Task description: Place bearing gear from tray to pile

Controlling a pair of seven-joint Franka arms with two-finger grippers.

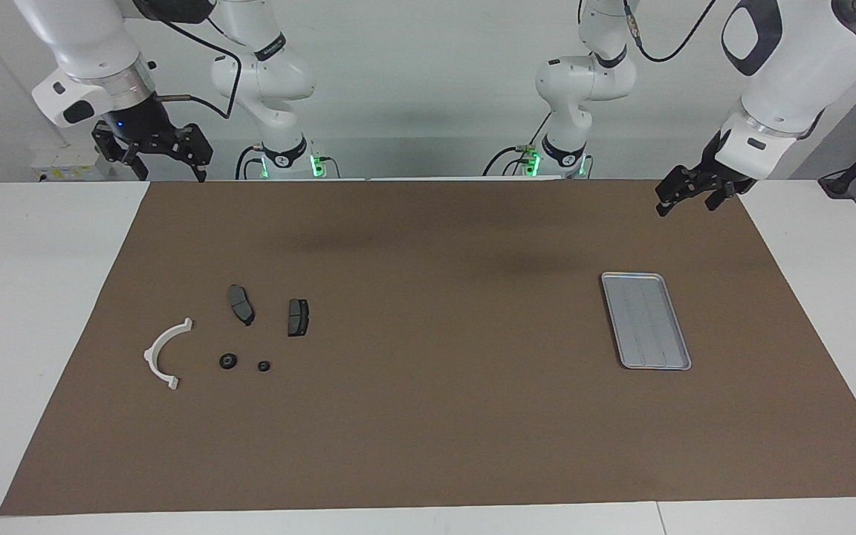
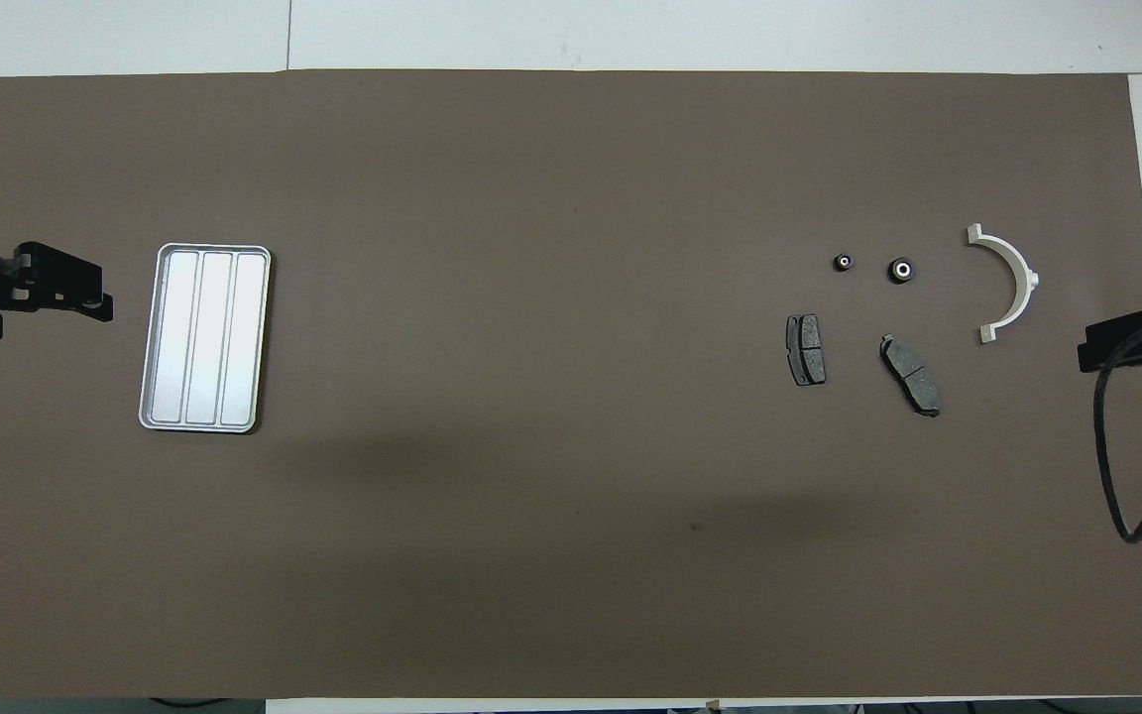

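The silver ridged tray (image 1: 646, 319) (image 2: 204, 337) lies at the left arm's end of the mat with nothing in it. At the right arm's end sits the pile: a white half-ring bracket (image 1: 163, 354) (image 2: 1011, 283), two dark brake pads (image 1: 241, 304) (image 1: 297, 317), and two small black round bearing gears (image 1: 228, 361) (image 1: 264, 365) (image 2: 901, 270) (image 2: 843, 262). My left gripper (image 1: 686, 202) (image 2: 100, 302) hangs open over the mat's edge beside the tray, holding nothing. My right gripper (image 1: 172, 167) (image 2: 1091, 352) is raised and open over the mat's edge near the bracket, also holding nothing.
A brown mat (image 1: 428, 416) covers most of the white table (image 1: 27, 297). A black cable (image 2: 1116, 466) loops from the right arm over the mat's end.
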